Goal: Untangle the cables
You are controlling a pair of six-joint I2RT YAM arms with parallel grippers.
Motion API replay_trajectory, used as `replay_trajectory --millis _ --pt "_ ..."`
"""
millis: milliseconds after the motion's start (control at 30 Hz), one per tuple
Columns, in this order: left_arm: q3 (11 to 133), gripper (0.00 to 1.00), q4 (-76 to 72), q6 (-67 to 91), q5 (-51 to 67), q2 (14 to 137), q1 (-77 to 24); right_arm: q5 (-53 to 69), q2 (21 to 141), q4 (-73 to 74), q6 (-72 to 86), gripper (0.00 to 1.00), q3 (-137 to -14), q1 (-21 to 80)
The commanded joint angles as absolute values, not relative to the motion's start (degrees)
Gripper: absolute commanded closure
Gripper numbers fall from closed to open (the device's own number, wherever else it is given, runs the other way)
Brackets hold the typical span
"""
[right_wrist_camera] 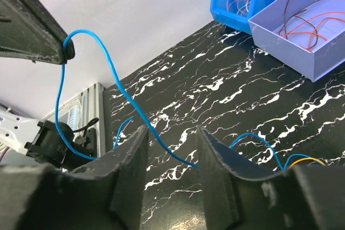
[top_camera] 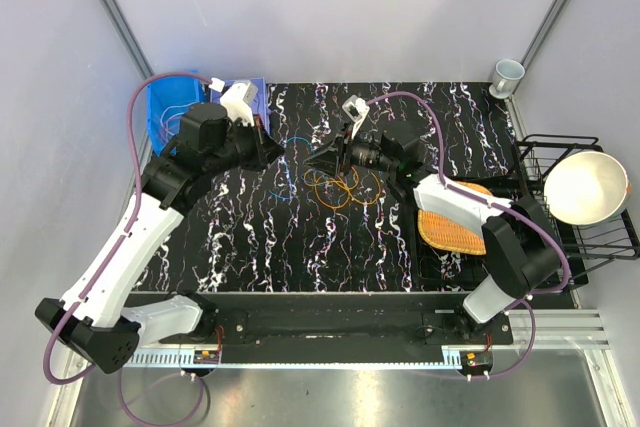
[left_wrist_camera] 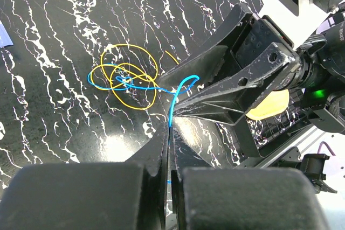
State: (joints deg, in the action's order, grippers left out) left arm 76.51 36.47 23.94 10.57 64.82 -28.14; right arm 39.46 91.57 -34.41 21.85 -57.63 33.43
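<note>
The blue cable is pinched in the closed left gripper and held off the table. It is passed between the half-spread jaws of the right gripper; contact cannot be told. Yellow and orange loops are seen tangled on the table beneath.

Likely a lab: white-walled enclosure, aluminium rail.

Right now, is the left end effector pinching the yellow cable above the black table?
No. The left end effector is pinching the blue cable, not the yellow one. The yellow cable lies on the black table. The left wrist view shows this.
</note>
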Motion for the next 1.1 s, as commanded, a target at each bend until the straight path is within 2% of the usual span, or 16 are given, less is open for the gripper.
replay_trajectory --millis 0,267,367,533,767,900,1067 --pt "79.8 1.0 34.98 24.17 11.87 63.46 -28.21 37.44 91.58 -38.23 22.15 0.57 -58.28 33.93" --pt "79.63 1.0 35.77 22.15 7.93 62.14 -28.13 35.33 90.79 -38.23 23.38 0.73 -56.52 34.01" --pt "78.58 0.99 36.82 21.18 3.1 61.35 -27.95 34.9 88.6 -36.66 23.47 1.0 -57.12 34.01" --pt "73.49 0.99 35.69 23.37 -1.41 60.38 -27.69 33.58 83.42 -29.81 24.08 1.0 -61.16 34.01" --pt "59.78 1.0 22.42 29.18 8.77 61.69 -27.86 32.43 75.59 -23.47 25.84 1.0 -68.19 33.93" --pt "57.57 1.0 18.29 30.76 10.98 66.87 -29.17 30.41 71.9 -23.64 26.72 1.0 -69.08 33.93" --pt "55.46 1.0 16.26 31.55 9.94 69.08 -32.69 30.24 72.77 -21.72 25.75 1.0 -74.34 34.01"
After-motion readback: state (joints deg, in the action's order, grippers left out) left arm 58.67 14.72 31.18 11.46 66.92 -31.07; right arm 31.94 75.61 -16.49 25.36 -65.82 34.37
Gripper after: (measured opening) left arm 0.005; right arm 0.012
